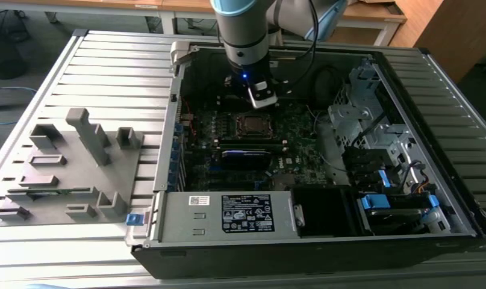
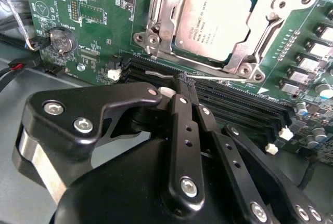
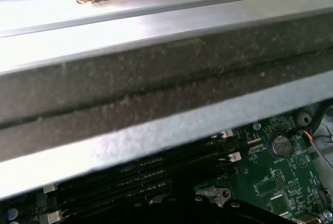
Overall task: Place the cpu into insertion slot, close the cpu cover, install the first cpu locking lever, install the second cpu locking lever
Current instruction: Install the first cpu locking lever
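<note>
In the exterior view an open computer case [image 1: 307, 259] lies on a slatted metal table [image 1: 106, 66], with a grey holder block [image 1: 74, 162] on the table towards the exterior view's left. The arm reaches down into the case from above, and the gripper [image 1: 261, 99] hangs just above the green board, close beside the square socket [image 1: 254, 124]. A labelled power supply [image 1: 243, 214] sits at the near end of the case. In the second wrist view the chip [image 2: 218, 24] lies flat in the socket, silver top up, and the cover [image 2: 270, 26] is folded down around it, so that the chip shows through its window. The gripper [image 2: 184, 81] is drawn narrow, its black fingers [image 2: 179, 120] meeting at the tips. The tips sit right at a thin metal lever [image 2: 218, 77] that runs along the socket's edge, between the socket and the long black memory slots [image 2: 244, 110]. The lever is not pinched between the tips, at most touched. A round coin battery [image 2: 62, 40] sits on the board [image 2: 99, 5], well apart from the socket. In the first wrist view a broad grey and dark band crosses close to the camera. Beyond it lie the memory slots [image 3: 119, 182], the coin battery [image 3: 281, 145] and part of the green board [image 3: 276, 187].
</note>
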You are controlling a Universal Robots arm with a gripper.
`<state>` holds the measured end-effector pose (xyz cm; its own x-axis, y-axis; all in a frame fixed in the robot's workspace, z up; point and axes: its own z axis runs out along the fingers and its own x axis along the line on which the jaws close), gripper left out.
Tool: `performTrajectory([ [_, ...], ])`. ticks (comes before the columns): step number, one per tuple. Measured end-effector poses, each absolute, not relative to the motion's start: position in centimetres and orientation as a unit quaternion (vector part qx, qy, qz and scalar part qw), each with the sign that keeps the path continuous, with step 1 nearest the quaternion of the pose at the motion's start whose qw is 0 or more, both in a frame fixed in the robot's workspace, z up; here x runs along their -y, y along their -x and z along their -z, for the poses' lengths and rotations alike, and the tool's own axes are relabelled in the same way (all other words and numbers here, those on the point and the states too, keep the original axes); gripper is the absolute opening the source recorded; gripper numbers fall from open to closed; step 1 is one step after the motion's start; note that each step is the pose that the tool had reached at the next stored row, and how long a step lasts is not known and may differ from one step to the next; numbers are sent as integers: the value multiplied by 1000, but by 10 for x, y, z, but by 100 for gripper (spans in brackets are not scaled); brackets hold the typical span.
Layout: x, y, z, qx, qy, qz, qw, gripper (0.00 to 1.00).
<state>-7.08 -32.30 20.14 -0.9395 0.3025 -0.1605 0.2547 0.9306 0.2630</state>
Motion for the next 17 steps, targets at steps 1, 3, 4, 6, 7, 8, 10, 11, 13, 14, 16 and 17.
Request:
performTrajectory([
  [1, 323, 70, -201, -977, -143, -120, 100, 11],
  [3, 323, 69, -201, -977, -143, -120, 100, 11],
  [4, 323, 69, -201, -977, -143, -120, 100, 11],
  [6, 322, 69, -201, -977, -143, -120, 100, 11],
  [7, 322, 69, -201, -977, -143, -119, 100, 11],
  [8, 323, 69, -201, -977, -143, -119, 100, 11],
  [10, 323, 69, -201, -977, -142, -119, 100, 11],
  [11, 323, 69, -201, -977, -142, -119, 101, 11],
  [13, 322, 69, -200, -977, -142, -120, 102, 11],
  [14, 322, 69, -200, -977, -142, -120, 103, 11],
  [16, 322, 69, -199, -977, -142, -120, 104, 11],
  [17, 323, 69, -199, -977, -142, -120, 104, 11],
])
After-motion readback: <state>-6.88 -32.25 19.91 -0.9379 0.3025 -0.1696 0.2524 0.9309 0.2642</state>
